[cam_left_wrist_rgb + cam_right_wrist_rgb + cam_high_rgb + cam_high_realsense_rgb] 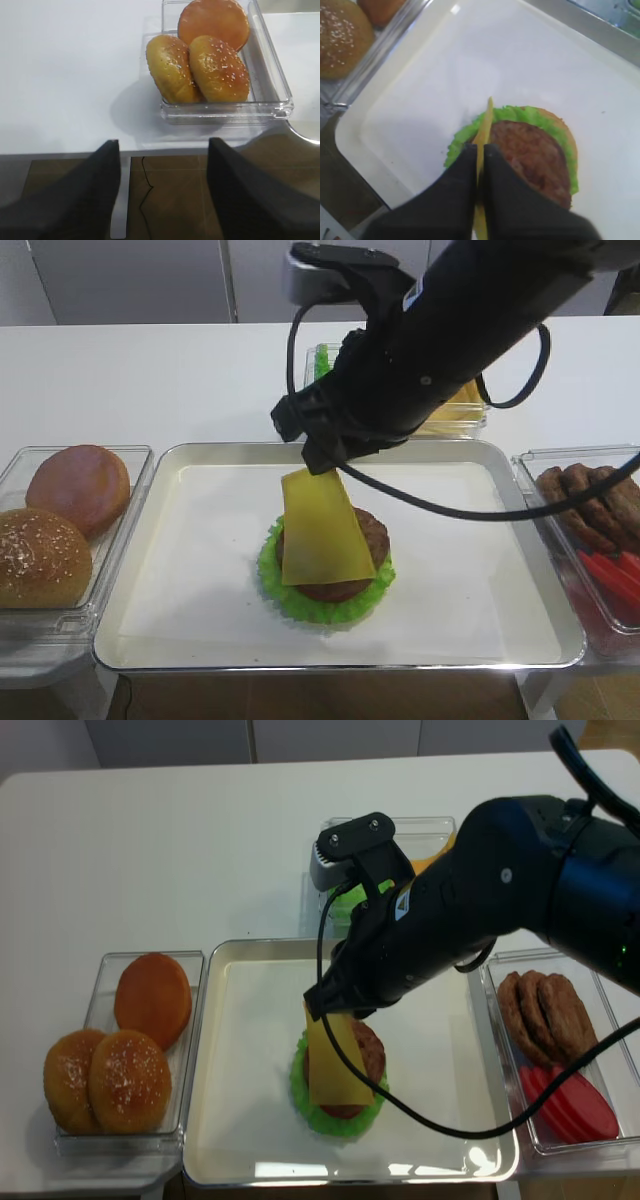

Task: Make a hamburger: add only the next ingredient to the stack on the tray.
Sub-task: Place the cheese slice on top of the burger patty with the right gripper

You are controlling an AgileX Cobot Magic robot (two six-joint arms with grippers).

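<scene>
So the white table (150,370) is the biggest thing here, and the silver tray (190,455) with its white paper liner sits front and centre on it. My right arm (500,890) reaches in over the tray from the far right. Left of the tray is a clear container of buns (125,1060); on the right is another clear container with loose patties (545,1010) and red slices (570,1105).

In the middle of the tray is the stack (355,590): brown patty on ruffled green lettuce, a bit of red peeking out at the front edge. My right gripper (480,160) is pinching the cheese slice (318,530) by its top edge, jaws pressed tight on it. The slice hangs down, its lower part draped over the left side of the patty.

My left gripper (162,195) is off past the table edge near the buns, fingers spread wide, holding nothing.
</scene>
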